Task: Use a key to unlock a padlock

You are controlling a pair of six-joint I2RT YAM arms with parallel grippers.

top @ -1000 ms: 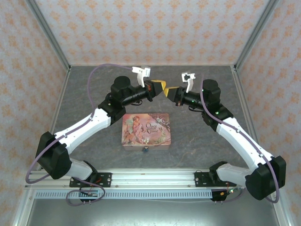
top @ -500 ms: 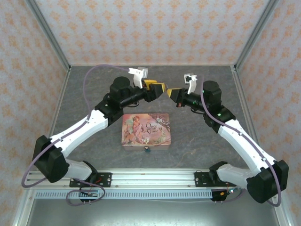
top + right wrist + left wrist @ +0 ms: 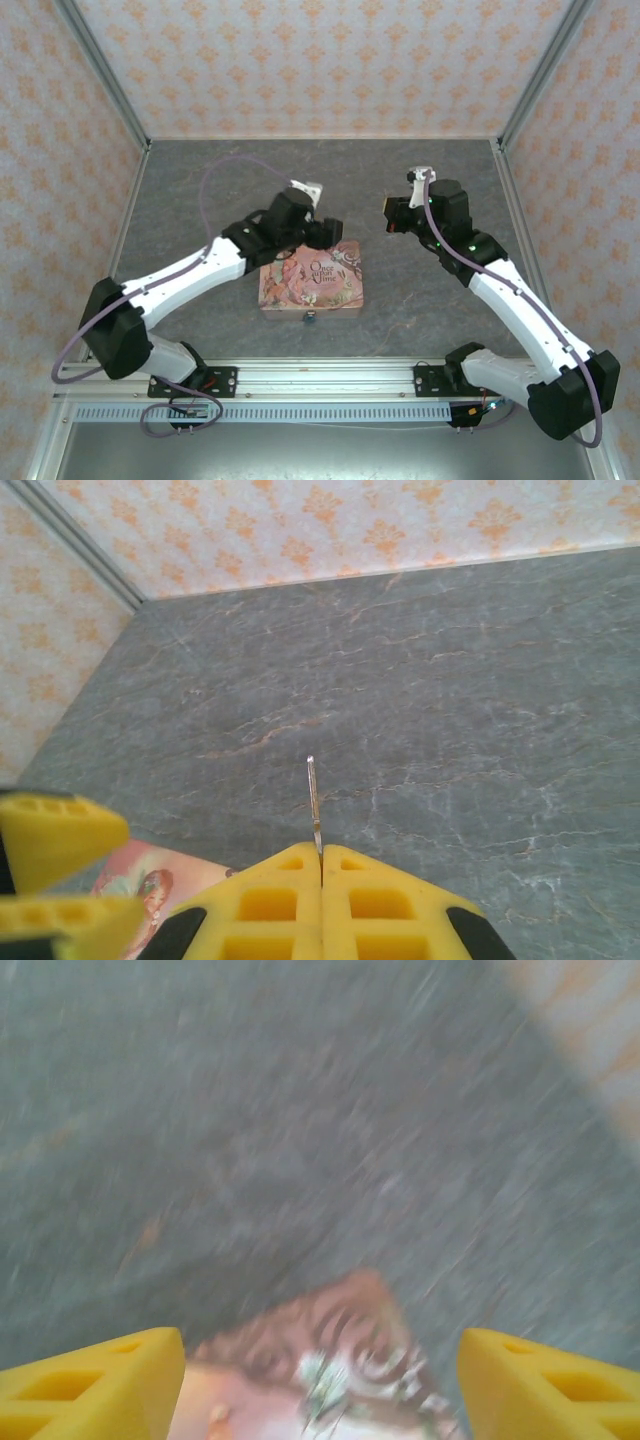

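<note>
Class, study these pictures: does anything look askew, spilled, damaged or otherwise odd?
Nothing stands out. The pink tin lies flat and closed, with the padlock at its front edge. The right gripper pinches the key, its blade pointing straight out.
</note>
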